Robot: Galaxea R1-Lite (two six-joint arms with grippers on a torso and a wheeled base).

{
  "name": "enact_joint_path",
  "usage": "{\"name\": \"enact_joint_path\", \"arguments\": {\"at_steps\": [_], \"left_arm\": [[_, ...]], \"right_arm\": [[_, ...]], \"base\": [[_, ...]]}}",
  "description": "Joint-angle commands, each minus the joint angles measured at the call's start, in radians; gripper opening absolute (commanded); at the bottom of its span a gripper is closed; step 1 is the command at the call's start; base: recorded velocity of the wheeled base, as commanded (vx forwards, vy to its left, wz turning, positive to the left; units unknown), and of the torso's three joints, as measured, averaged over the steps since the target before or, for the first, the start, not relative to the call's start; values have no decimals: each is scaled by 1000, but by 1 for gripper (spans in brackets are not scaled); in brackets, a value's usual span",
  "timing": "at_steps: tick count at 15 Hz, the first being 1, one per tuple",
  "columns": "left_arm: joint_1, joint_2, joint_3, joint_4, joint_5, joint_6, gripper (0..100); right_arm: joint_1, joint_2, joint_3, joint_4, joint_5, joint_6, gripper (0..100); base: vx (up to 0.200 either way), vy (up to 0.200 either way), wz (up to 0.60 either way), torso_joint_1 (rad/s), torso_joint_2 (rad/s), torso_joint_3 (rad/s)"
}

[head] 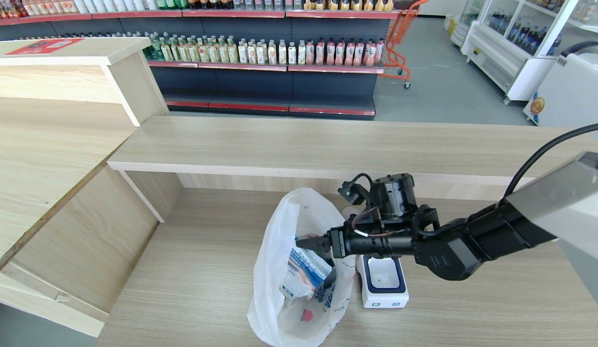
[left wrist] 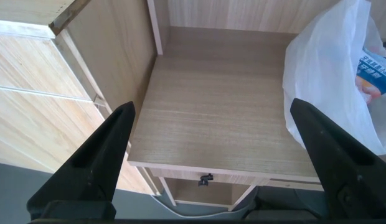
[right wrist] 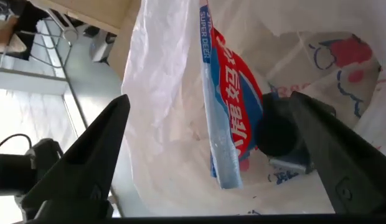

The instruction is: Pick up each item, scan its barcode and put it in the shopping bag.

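The right hand (head: 316, 260) hangs open above the shopping bag (head: 275, 250), whose packet (head: 305, 273) looks light, floppy and slick, best pinched at an edge.

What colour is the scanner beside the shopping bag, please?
The scanner is white with dark blue trim; head view.

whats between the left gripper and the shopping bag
Nothing but bare wooden counter lies between the left gripper and the shopping bag, seen in the left wrist view.
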Motion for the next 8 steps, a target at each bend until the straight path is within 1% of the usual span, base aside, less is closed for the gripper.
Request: {"name": "enact_joint_path", "arguments": {"at_steps": [1,3,5,6,8], "left_arm": [[0,0,0,0,0,0,100],[0,1,0,0,0,0,100],[0,0,0,0,0,0,100],[0,1,0,0,0,0,100],[0,1,0,0,0,0,100]], "right_arm": [[-8,-38,14,-4,0,29,100],[-26,-90,31,-4,0,100,100],[-55,-159,78,3,2,173,100],[-94,-229,140,5,2,198,100],[-135,-374,255,6,2,196,100]], "base": [[0,0,0,0,0,0],[0,0,0,0,0,0],[0,0,0,0,0,0],[0,0,0,0,0,0],[0,0,0,0,0,0]]}}
